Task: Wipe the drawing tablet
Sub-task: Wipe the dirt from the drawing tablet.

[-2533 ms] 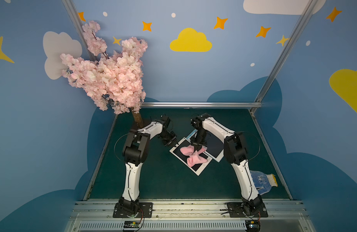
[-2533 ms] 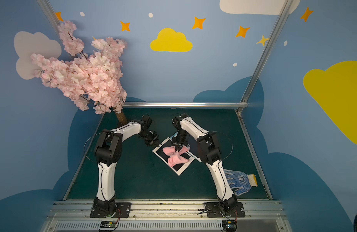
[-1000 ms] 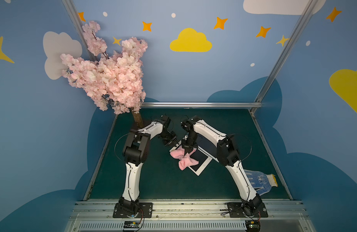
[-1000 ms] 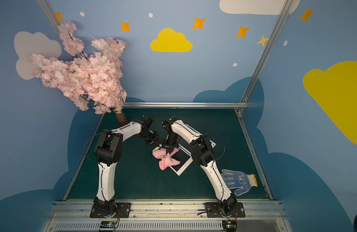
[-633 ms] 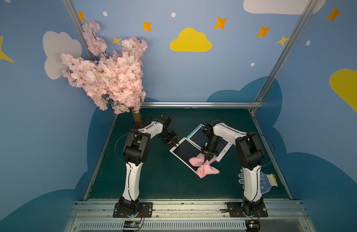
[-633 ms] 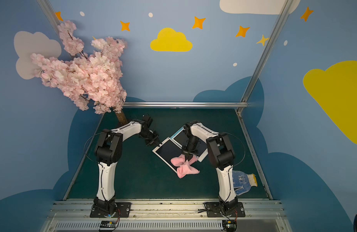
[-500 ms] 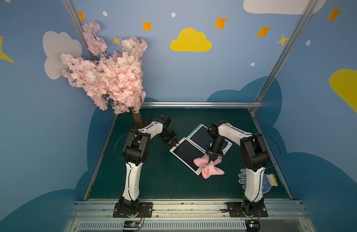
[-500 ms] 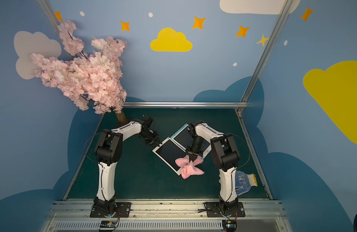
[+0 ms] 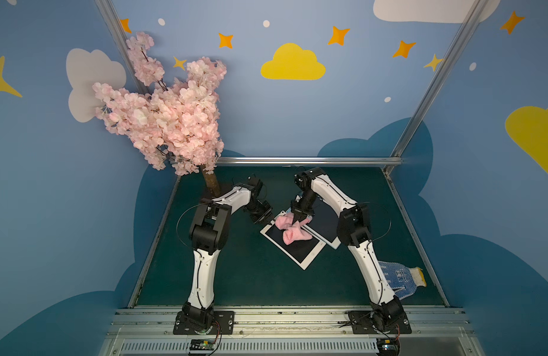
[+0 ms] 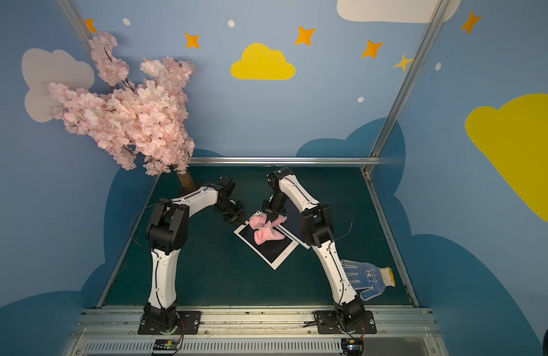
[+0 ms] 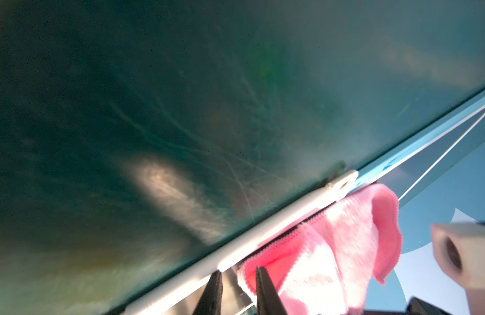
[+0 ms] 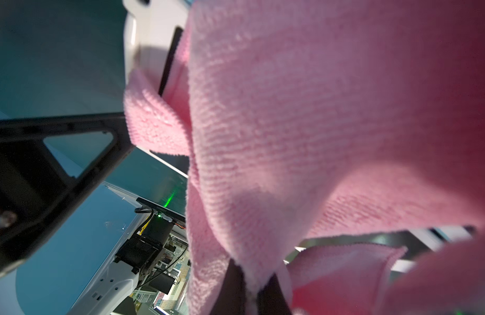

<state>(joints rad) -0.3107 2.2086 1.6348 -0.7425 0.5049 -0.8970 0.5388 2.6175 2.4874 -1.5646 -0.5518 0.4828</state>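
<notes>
The right tool (image 9: 297, 219) is pinching a bunched pink microfibre cloth (image 9: 292, 232); the right wrist view shows its two dark fingers pressed together on a fold. Half a second ago the cloth hung off the near right corner of the white-framed drawing tablet (image 9: 299, 255). Now it has swept back up the dark screen and lies over the far end, just beside the left tool (image 9: 264, 219). The tablet has not shifted: it lies flat and slantwise on the green tabletop (image 9: 245, 277), partly over a second, blue-framed tablet (image 9: 326, 226). The left tool sits at the tablet's far corner. In the left wrist view its fingers stand a little apart at the white frame, and I cannot tell whether they pinch it or merely press on it. By my reading, another full-length pass is done and the wiping is well underway. The near half of the screen lies bare and dark, so the stroke probably reverses from here.
</notes>
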